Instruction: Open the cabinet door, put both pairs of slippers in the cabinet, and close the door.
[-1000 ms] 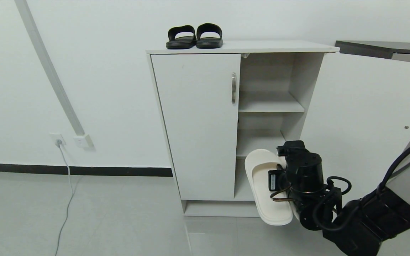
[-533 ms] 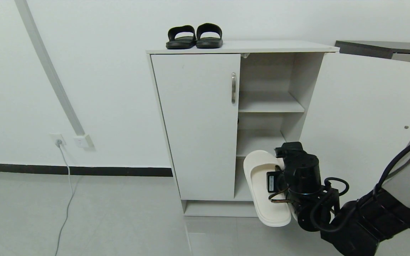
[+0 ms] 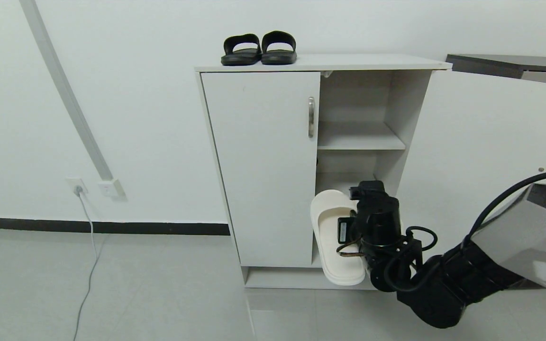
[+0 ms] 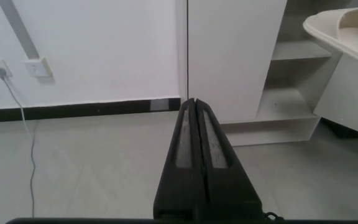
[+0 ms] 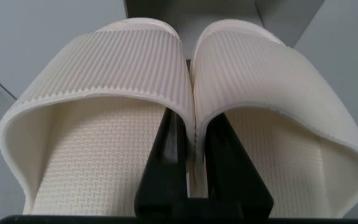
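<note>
At the mouth of the lowest compartment of the tall white two-door cabinet [image 3: 263, 189], my right fingers [image 5: 166, 162] are clamped on the pair of cream ribbed foam slippers [image 3: 332, 237]. One finger sits under each strap, and they pinch the two adjoining inner walls together. The slippers hang on edge with toes up and heels down near the cabinet's bottom ledge, just beside the free edge of the closed left door [image 3: 261, 166]. I cannot tell whether any part of them is inside the compartment. The right door [image 3: 481, 151] stands swung wide open, baring two white shelves [image 3: 358, 137] above the slippers. A slim metal bar handle [image 3: 311, 117] runs upright on the left door near its free edge. On the cabinet's top, toward its left end, the pair of black rubber slippers [image 3: 259, 49] sits side by side, toes to the wall. My left fingers [image 4: 188, 143] are pressed flat together with nothing between them, held above the grey tiled floor [image 3: 112, 293] and pointing at the cabinet's base. Well apart to the left, a grey cable [image 3: 90, 265] drops from a white wall socket [image 3: 77, 185] to the floor.
</note>
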{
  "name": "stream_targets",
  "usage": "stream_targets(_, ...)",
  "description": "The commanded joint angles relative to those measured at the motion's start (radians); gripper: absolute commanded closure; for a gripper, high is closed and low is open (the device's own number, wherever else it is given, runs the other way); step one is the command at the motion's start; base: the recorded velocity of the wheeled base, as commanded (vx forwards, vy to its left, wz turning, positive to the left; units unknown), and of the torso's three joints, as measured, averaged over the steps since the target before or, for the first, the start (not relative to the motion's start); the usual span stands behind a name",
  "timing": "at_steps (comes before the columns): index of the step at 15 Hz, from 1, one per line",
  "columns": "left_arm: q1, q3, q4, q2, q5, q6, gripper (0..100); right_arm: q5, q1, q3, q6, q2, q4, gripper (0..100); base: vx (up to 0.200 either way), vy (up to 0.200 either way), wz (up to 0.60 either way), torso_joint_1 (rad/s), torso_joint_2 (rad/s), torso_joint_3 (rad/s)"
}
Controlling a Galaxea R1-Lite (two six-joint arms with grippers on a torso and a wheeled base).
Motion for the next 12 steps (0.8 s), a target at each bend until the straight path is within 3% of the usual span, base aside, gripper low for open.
stream_targets(1,0.0,0.0,0.0,0.002,0.0,0.0,100,-0.022,0.001,-0.051,0.004,0.054,0.006,100,0.0,0.0,0.0,0.0,0.0,0.0)
stream_targets(2,0.001,0.0,0.0,0.002,0.0,0.0,100,-0.027,0.0,-0.051,0.005,0.054,0.006,100,0.0,0.0,0.0,0.0,0.0,0.0)
stream_targets(9,0.001,0.0,0.0,0.002,0.0,0.0,100,-0.047,0.003,-0.037,0.011,0.062,0.006,100,0.0,-0.2,0.0,0.003,0.0,0.004)
stream_targets(12,0.001,0.0,0.0,0.002,0.0,-0.002,100,-0.047,0.007,-0.027,0.013,0.066,0.005,100,0.0,0.0,0.0,0.0,0.0,0.0)
